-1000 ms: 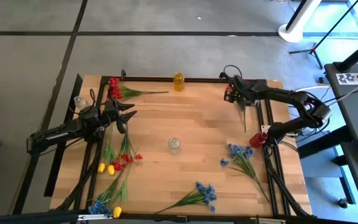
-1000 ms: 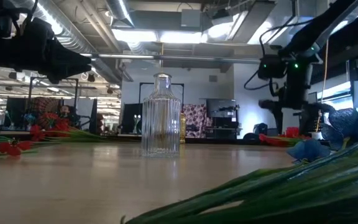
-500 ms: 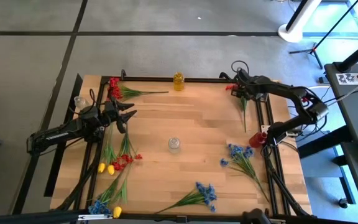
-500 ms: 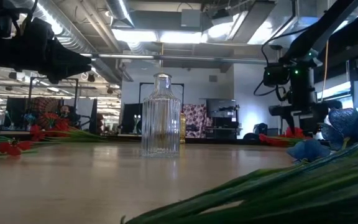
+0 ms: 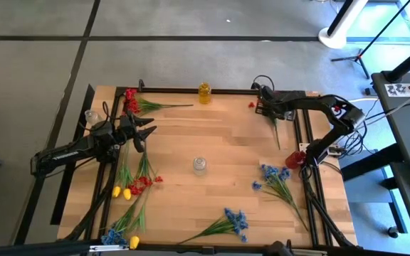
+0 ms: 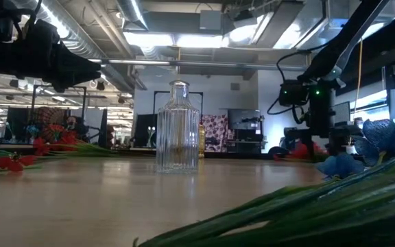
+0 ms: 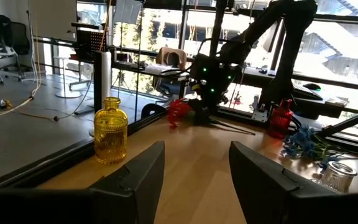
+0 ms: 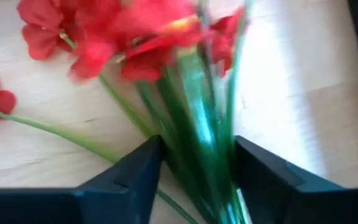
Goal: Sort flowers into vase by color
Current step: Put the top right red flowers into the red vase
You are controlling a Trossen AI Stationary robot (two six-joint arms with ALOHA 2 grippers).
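My right gripper is near the table's far right corner, closing on a red flower sprig whose blossoms show just past the fingers. My left gripper hangs open above the table's left side, touching nothing. Beside and near it lie more red sprigs, yellow buds and, at the far left, another red sprig. Blue sprigs lie at the right and the near edge. A clear glass vase stands mid-table, a yellow vase at the far edge, a red vase at the right. My right gripper straddles the red sprig's bundle of green stems just below the blossoms, one finger on each side. The fingers lie across the stems. The long stem tail trails toward the near edge, low over the table; I cannot tell whether it rests there.
A black frame rail runs along the table's right side close to my right arm. A small clear jar stands at the left edge. Bare wood lies between the clear vase and the far edge.
My right gripper has come down near the far right corner and begun closing on the red sprig. The blossom end and the stem tail have shifted slightly left.
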